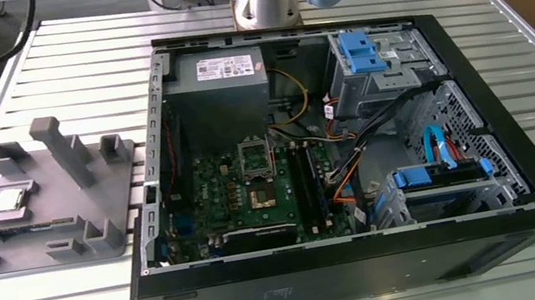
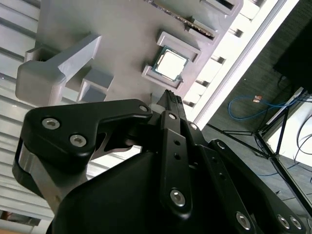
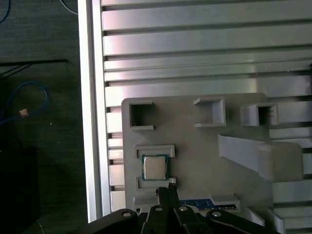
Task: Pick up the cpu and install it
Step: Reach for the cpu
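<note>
I see the cpu [image 1: 8,200] lying flat in a shallow framed recess of the grey holder plate [image 1: 62,206], on the slatted table [image 1: 73,59] to the exterior view's left of the open computer case [image 1: 370,266]. It is square, so it has no long axis; its edges sit parallel to the recess walls and its shiny silver-grey top, rimmed by a darker border, faces up. In both wrist views the gripper [image 3: 166,191] hangs above the plate near the chip without touching it, jaws closed together with nothing between them.
</note>
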Motion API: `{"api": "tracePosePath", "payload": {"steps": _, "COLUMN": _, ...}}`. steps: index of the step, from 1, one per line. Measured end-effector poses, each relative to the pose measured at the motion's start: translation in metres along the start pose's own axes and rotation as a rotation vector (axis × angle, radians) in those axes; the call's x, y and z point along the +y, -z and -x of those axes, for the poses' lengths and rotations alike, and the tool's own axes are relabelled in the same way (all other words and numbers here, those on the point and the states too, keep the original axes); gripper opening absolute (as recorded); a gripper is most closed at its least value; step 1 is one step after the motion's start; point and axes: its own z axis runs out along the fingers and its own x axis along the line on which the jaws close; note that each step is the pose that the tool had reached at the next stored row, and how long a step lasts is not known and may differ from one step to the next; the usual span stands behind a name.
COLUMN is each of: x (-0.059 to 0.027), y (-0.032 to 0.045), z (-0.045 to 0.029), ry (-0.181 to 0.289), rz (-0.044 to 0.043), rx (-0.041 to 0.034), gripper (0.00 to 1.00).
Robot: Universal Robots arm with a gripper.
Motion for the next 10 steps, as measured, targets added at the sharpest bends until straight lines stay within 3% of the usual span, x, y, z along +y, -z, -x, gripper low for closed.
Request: {"api": "tracePosePath", "payload": {"steps": 10, "x": -0.0019, "y": -0.0101, "z": 0.0, "ry": 0.0, "rz": 0.0003, "rx": 0.0001, "gripper": 0.11}}
